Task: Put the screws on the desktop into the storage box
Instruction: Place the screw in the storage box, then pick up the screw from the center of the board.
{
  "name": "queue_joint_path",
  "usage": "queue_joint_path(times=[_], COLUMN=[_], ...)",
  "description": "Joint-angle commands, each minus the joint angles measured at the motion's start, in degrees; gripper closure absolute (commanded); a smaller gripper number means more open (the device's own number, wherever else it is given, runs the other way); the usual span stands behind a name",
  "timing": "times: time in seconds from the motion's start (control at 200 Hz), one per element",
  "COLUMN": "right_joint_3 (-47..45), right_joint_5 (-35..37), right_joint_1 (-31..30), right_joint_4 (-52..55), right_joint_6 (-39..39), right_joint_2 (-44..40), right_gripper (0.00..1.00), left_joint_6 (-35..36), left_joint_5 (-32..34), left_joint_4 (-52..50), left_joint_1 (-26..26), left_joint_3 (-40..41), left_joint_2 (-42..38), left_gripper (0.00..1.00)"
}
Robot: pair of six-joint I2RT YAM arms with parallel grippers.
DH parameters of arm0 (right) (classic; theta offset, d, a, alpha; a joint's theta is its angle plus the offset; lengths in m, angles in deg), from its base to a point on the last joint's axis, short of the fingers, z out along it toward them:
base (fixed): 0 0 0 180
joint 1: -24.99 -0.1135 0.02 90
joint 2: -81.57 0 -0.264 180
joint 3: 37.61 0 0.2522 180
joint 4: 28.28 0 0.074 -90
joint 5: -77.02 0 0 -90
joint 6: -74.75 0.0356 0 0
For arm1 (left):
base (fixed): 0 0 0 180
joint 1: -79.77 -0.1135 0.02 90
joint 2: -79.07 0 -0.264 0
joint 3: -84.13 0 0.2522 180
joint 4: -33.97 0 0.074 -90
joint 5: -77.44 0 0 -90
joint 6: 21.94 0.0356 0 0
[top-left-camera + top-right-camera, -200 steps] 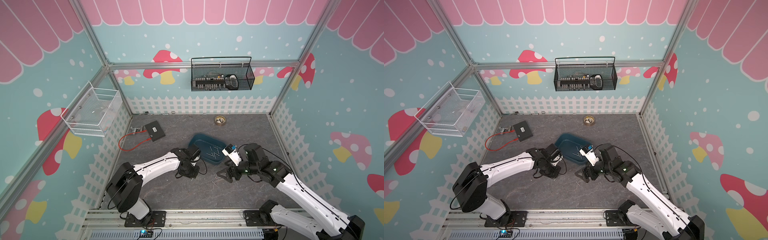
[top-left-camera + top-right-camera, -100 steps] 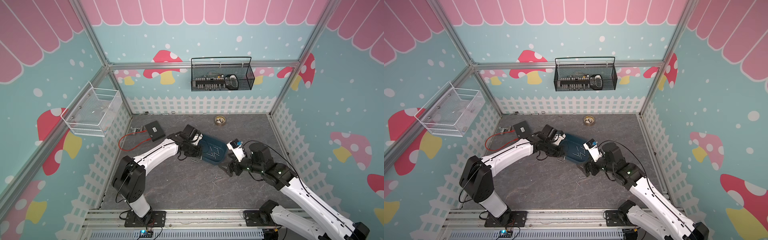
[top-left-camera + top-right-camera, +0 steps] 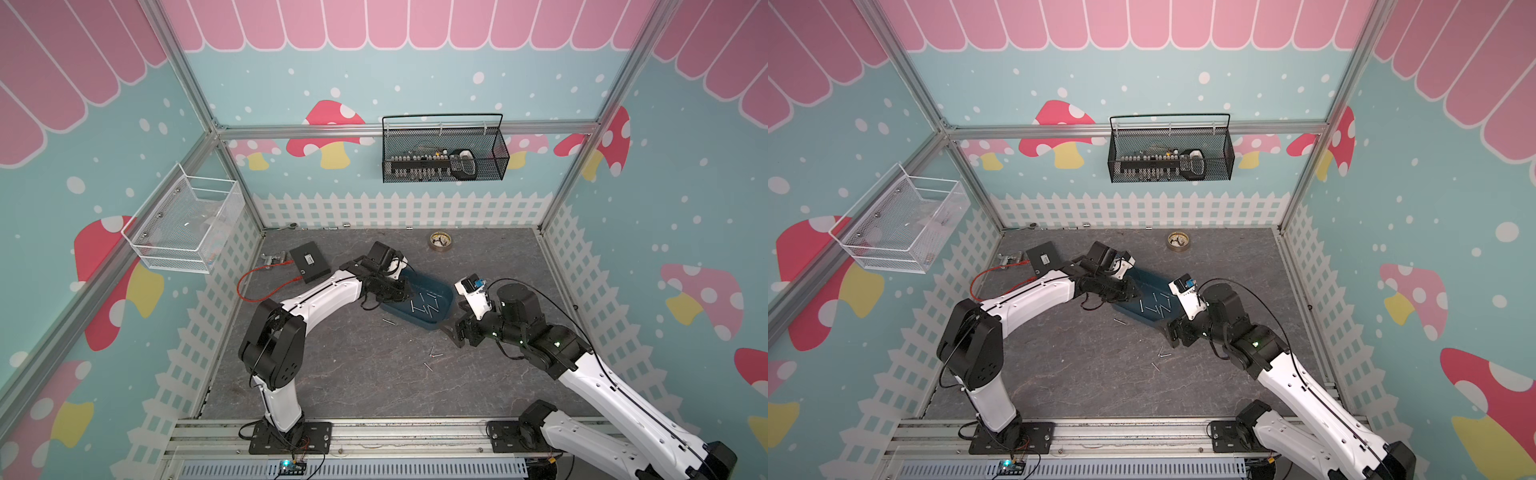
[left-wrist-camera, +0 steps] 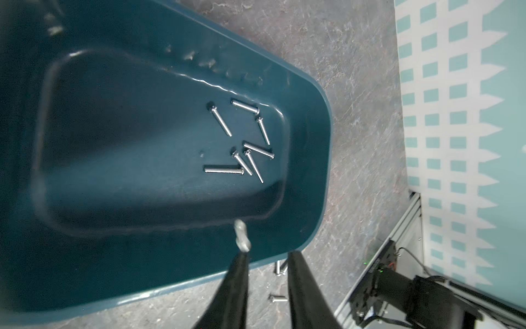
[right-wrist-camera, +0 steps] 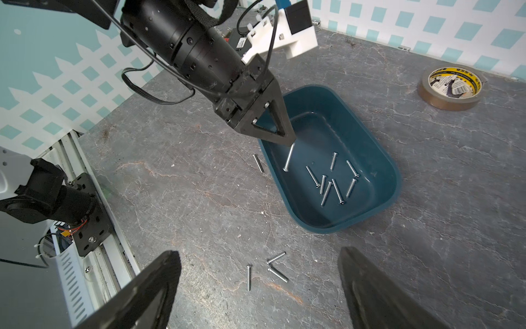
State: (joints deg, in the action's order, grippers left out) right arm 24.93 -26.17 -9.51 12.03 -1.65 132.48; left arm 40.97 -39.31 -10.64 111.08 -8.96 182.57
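Black-fingered and partly parted, the left gripper (image 4: 267,256) appears to grip nothing: one thin silvery metal screw (image 4: 242,236) shows blurred just beyond a fingertip, seemingly dropping into the dark teal-blue plastic storage box (image 4: 313,171) below, a low-walled tub with rounded corners. Seven more screws (image 5: 326,193) lie clustered on its floor. Done well, this release wants the jaws spread clear above the tub's floor rather than its rim, low enough that the pin cannot bounce out, then a straight lift that does not nudge the wall. One screw (image 5: 258,163) lies on the dark grey veined desktop (image 5: 199,199) just beside the tub. Three others (image 5: 277,273) lie near one another beneath the right gripper (image 5: 259,252), whose jaws hang wide apart and empty. A brown tape roll (image 5: 449,88) sits well apart from the tub.
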Motion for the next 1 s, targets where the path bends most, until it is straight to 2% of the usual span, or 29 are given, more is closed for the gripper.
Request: queue_joint_path(times=[0.0, 0.12, 0.255, 0.565, 0.811, 0.996], right_joint_3=[0.35, 0.44, 0.62, 1.8, -0.27, -2.71], right_joint_5=[2.15, 3.16, 4.79, 4.68, 3.36, 5.05], right_joint_1=[0.22, 0.18, 0.15, 0.19, -0.2, -3.23], right_joint_4=[-0.32, 0.63, 2.86, 6.39, 7.11, 6.46], right_joint_6=[0.46, 0.13, -0.49, 2.09, 3.59, 5.73], right_joint_2=[-0.23, 0.47, 2.12, 7.4, 9.36, 10.6], right_gripper=[0.07, 0.07, 0.07, 0.08, 0.13, 0.16], left_joint_6=[-0.16, 0.36, 2.12, 6.65, 5.13, 3.05], left_joint_5=[-1.32, -1.16, -1.37, -2.71, -3.61, -4.63], left_joint_4=[1.19, 0.86, 0.61, 0.62, 2.44, 3.89], left_joint_1=[-1.39, -2.68, -3.78, -4.11, -3.71, -2.57], left_joint_3=[-1.23, 0.28, 3.27, 12.55, 23.04, 29.77], left_joint_2=[-0.59, -3.15, -7.01, -18.48, -28.98, -36.01], left_gripper=[0.5, 0.25, 0.11, 0.04, 0.01, 0.01])
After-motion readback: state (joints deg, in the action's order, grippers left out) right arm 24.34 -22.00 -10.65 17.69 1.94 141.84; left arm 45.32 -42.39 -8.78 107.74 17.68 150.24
